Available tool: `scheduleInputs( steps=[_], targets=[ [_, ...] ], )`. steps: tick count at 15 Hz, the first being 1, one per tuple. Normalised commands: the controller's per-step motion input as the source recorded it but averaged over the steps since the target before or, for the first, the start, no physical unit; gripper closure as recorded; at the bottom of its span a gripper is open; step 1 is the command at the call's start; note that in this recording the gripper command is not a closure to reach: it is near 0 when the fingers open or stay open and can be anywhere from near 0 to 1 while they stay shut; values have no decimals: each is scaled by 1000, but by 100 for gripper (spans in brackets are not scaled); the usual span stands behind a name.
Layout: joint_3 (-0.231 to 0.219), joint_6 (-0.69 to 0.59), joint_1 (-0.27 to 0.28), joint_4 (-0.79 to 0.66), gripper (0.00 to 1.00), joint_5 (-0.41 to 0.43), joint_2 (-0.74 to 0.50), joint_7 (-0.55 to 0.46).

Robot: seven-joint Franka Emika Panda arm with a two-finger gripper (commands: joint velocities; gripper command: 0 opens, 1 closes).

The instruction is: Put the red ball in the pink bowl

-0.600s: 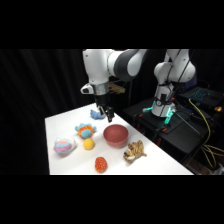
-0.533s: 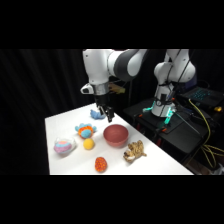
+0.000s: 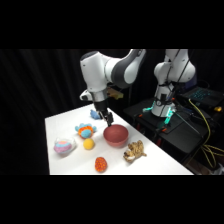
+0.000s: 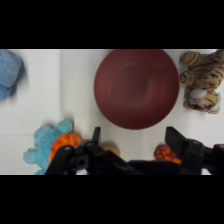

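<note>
The pink bowl [image 3: 116, 135] stands mid-table and holds nothing; it fills the wrist view's centre [image 4: 136, 87]. Nearer the table's front edge lies the small red ball [image 3: 101, 164]; in the wrist view only a red-orange sliver of it [image 4: 164, 152] shows beside the right finger. My gripper [image 3: 107, 119] hangs just above the bowl's back-left rim. It is open [image 4: 136, 137], its two dark fingers are spread wide, and nothing is between them.
A smooth yellow ball [image 3: 89, 144] and a pink-and-blue striped plush [image 3: 64, 146] lie left of the bowl. A blue-and-orange plush [image 3: 86, 131] and a blue toy [image 3: 95, 114] sit behind them. A tiger plush [image 3: 134, 151] lies right of the bowl.
The gripper has come down and a little to the left, closer to the bowl's rim. The items on the table have not moved.
</note>
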Motion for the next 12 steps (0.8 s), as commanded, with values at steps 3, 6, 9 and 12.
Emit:
scheduleInputs(
  steps=[3, 6, 9, 12],
  targets=[
    [77, -48, 82, 595, 0, 25, 499, 43],
    [61, -132, 71, 629, 0, 25, 477, 1],
    [58, -175, 43, 615, 0, 54, 460, -56],
    [58, -239, 4, 650, 0, 88, 466, -134]
  ],
)
